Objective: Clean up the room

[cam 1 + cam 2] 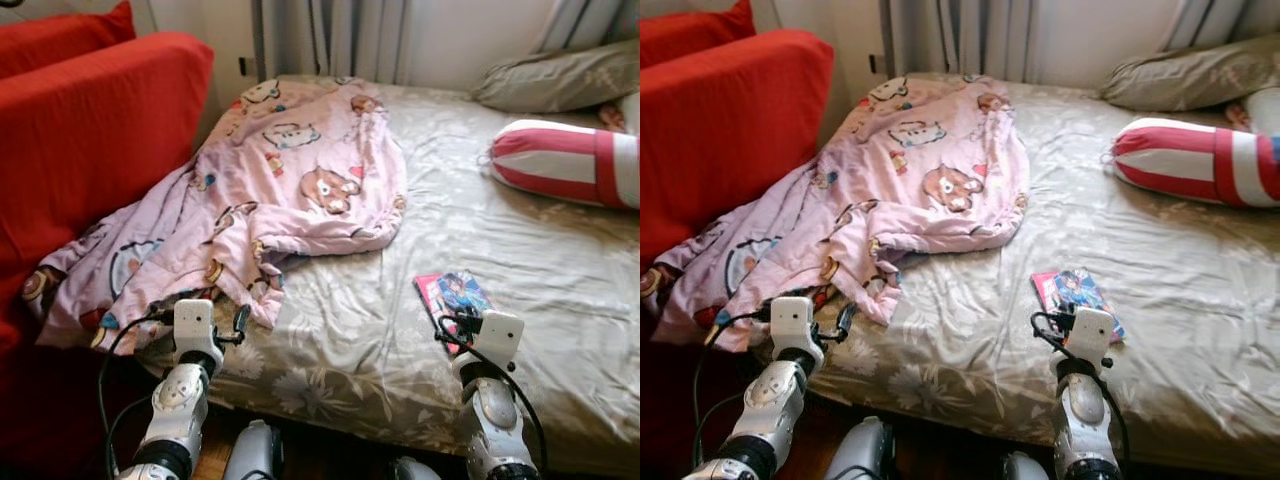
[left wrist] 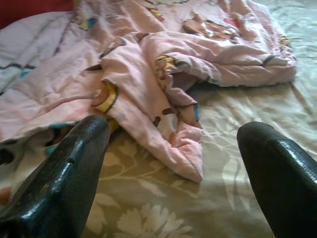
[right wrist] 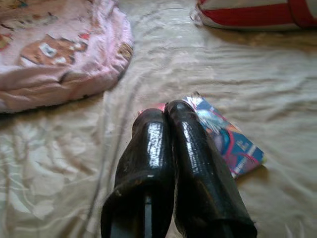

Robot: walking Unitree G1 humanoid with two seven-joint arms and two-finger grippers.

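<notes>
We're facing a bed [image 1: 520, 300] w/ a beige floral sheet. A pink cartoon-print blanket [image 1: 270, 190] lies crumpled over the bed's left half, its lower end spilling off the edge toward the red sofa [image 1: 90, 130] on our left. A small book w/ a colourful cover [image 1: 452, 297] lies flat on the sheet near the front edge, right of the blanket & apart from it. Further back on the right sits a red & white striped bolster [image 1: 570, 160], w/ a grey-green pillow [image 1: 560, 75] behind it near the curtain [image 1: 330, 38].

Our left gripper [image 2: 173, 148] hovers over the front edge of the bed, fingers [image 2: 64, 173] spread wide, nothing between them; the blanket's nearest folded corner lies just ahead of the gap. Our right gripper [image 3: 166, 111] is over the sheet w/ its two fingers pressed together, holding nothing; the tips are up in front of the book, which pokes out beside them. The tips don't touch the cover but hang well above it.
</notes>
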